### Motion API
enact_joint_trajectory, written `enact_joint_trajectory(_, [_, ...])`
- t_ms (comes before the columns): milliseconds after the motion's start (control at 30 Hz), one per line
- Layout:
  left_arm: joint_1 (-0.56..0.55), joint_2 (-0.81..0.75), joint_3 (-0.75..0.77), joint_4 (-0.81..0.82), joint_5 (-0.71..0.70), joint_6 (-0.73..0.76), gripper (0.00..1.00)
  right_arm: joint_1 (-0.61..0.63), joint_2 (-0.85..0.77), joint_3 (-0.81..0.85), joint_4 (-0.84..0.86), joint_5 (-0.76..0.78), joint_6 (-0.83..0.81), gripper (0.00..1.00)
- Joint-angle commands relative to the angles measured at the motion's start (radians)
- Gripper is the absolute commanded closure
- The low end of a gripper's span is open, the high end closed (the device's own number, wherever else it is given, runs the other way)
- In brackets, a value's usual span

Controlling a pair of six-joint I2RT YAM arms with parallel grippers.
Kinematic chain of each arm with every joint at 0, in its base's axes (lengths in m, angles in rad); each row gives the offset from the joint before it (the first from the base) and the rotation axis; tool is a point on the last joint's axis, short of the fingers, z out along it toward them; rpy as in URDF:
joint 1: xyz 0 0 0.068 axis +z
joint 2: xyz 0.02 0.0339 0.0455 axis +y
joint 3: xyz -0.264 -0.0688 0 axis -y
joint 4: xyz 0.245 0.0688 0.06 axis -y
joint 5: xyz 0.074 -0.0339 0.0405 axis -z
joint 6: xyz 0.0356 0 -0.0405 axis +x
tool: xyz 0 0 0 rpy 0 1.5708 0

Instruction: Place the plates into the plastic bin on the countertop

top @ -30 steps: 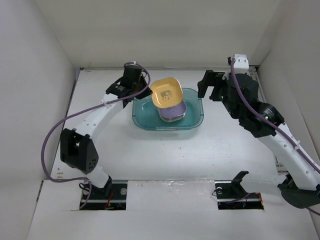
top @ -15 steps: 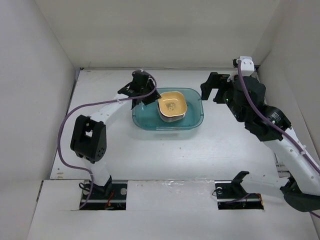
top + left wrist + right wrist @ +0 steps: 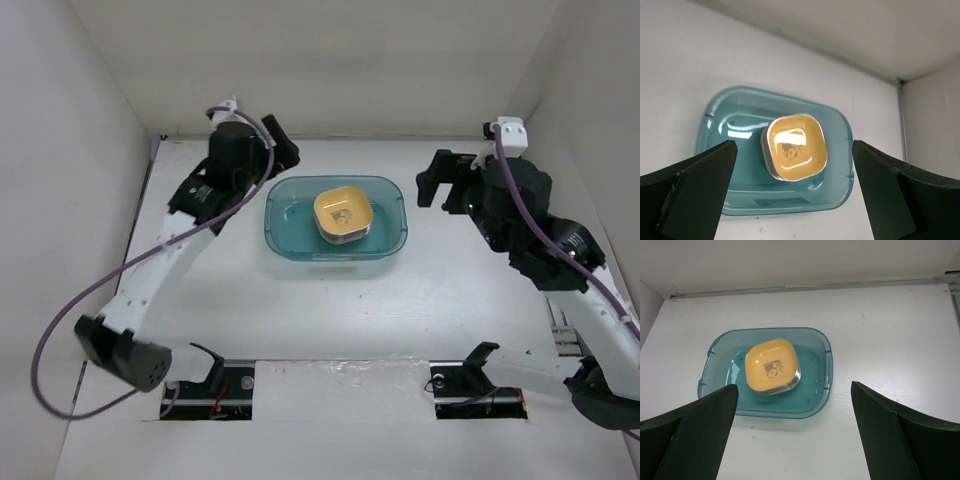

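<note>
Robotics lab cell, bare white walls [image 3: 330, 60], white countertop [image 3: 330, 300], cabled robot arms [image 3: 165, 265] bolted down

Three white walls box everything in. The back wall [image 3: 330, 60] fills the top of the frame, the left wall [image 3: 60, 200] slopes down the left side, and the right wall [image 3: 600, 100] drops away on the right. A thin dark seam [image 3: 370, 136] runs along the foot of the back wall, upper centre. Across the bottom stretches a white front ledge [image 3: 340, 430], with a shiny patch [image 3: 350, 368] on its far edge, centre. Low at the right edge sits a small grey slotted fitting [image 3: 562, 328], too small to identify.
</note>
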Motion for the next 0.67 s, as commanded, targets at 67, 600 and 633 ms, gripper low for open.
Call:
enact_joint_trajectory(67, [0.002, -0.239, 0.034, -0.187, -0.327, 0.160, 0.00, 0.012, -0.107, 0.093, -0.165, 0.103, -0.006, 0.00])
enact_joint_trajectory(600, [0.023, -0.824, -0.432, -0.270, -0.503, 0.067, 0.00, 0.012, -0.399, -0.077, -0.240, 0.065, -0.022, 0.00])
enact_joint_trajectory(633, [0.023, -0.812, -0.422, -0.270, -0.503, 0.067, 0.00, 0.012, -0.390, -0.077, -0.240, 0.065, -0.021, 0.00])
